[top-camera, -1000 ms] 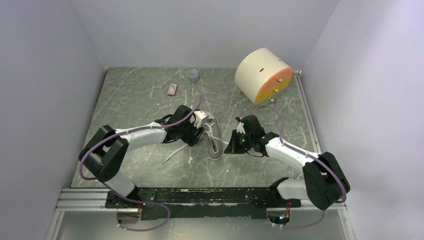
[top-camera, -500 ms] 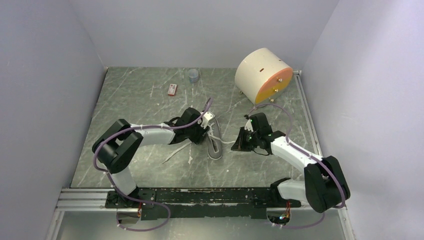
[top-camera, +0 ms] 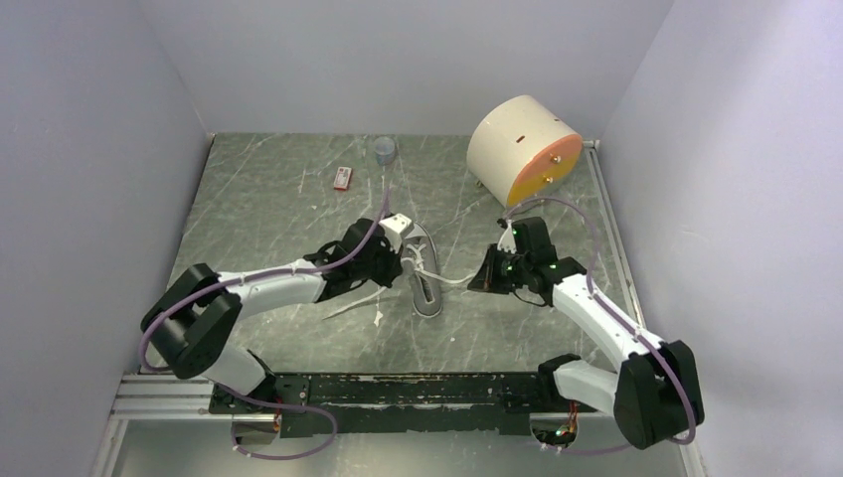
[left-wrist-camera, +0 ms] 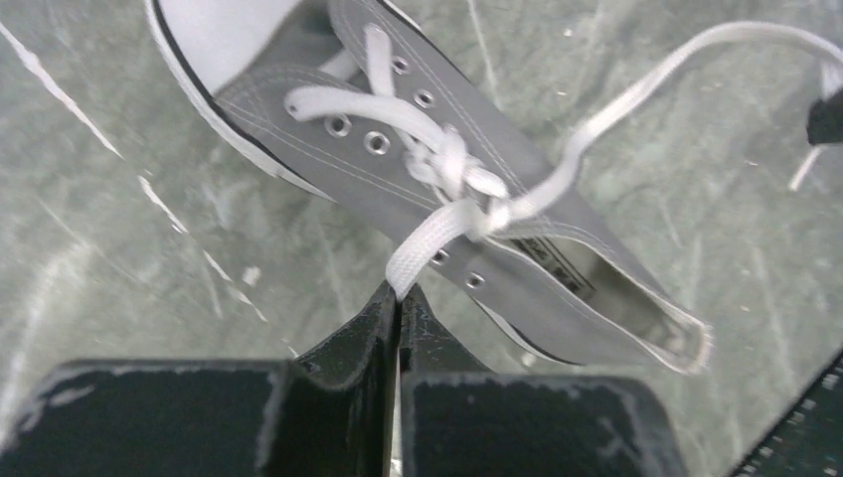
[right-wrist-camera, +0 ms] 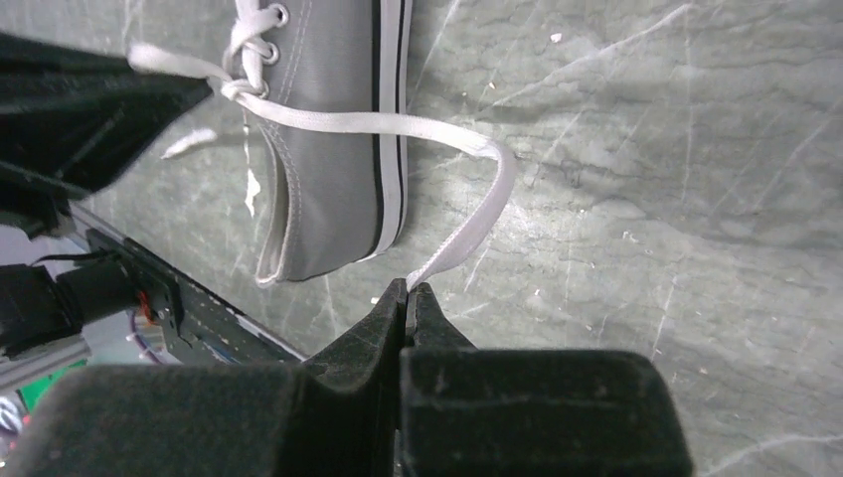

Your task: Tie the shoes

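Marble tabletop [top-camera: 278, 209], grey-veined and boxed in by plain pale walls, carries the grey canvas sneaker [top-camera: 425, 283] in the overhead view. Our left gripper [top-camera: 398, 260] is just left of the sneaker and our right gripper [top-camera: 480, 282] is near its right side. A cream drum with an orange face [top-camera: 524, 149], a small red card [top-camera: 343, 178] and a small clear cup [top-camera: 385, 151] sit well beyond the sneaker. From the left wrist, our jaws are clamped on the white lace [left-wrist-camera: 437, 231] beside the sneaker's eyelets, close to the first knot [left-wrist-camera: 457, 174]. From the right wrist, our jaws pinch the second lace [right-wrist-camera: 477, 214], which is slack beside the sneaker's sole. We judge the knot only half cinched. We should draw both ends outward evenly and low, so the sneaker neither slides nor tips on the slick stone.
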Motion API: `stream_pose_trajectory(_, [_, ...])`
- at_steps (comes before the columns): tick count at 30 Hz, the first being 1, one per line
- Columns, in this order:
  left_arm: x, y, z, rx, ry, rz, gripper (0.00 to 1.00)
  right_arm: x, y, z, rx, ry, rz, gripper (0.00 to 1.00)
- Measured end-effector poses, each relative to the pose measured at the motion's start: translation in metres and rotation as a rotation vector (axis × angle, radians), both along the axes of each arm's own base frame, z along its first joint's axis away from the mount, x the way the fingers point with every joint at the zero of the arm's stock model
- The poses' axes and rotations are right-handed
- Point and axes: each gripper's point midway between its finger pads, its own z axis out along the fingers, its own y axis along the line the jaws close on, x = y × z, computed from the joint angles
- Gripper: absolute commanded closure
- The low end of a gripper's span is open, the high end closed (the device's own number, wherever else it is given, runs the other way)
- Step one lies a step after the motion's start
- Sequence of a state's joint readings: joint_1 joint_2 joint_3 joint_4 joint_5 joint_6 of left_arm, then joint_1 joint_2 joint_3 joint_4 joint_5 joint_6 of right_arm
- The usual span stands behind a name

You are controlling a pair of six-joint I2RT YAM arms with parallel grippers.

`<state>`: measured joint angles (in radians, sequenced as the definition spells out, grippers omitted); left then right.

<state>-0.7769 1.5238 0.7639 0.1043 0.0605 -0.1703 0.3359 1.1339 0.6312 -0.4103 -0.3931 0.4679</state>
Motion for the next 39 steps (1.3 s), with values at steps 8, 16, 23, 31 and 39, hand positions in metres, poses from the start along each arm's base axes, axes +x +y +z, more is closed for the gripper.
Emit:
stream_pose_trajectory(8, [-0.02,0.006,-0.011,-0.04,0.142,0.15,0.95,0.014,-0.026,0.016,0.044,-0.01,-0.142,1.0])
stream_pose_trajectory(16, [-0.031,-0.006,0.002,-0.181,0.115,0.09,0.95,0.028,-0.01,0.039,0.128,-0.01,-0.06,1.0])
stream_pose_trajectory(23, [-0.029,-0.029,0.037,-0.281,-0.047,-0.052,0.95,0.033,0.008,0.059,0.197,-0.008,0.028,1.0])
stream_pose_trajectory(31, [-0.035,-0.039,0.037,-0.317,-0.129,-0.135,0.95,0.059,0.077,0.076,0.265,0.014,0.16,1.0])
stream_pose_trajectory(39, [-0.054,-0.031,0.021,-0.349,-0.156,-0.16,0.95,0.079,0.155,0.059,0.232,0.088,0.2,1.0])
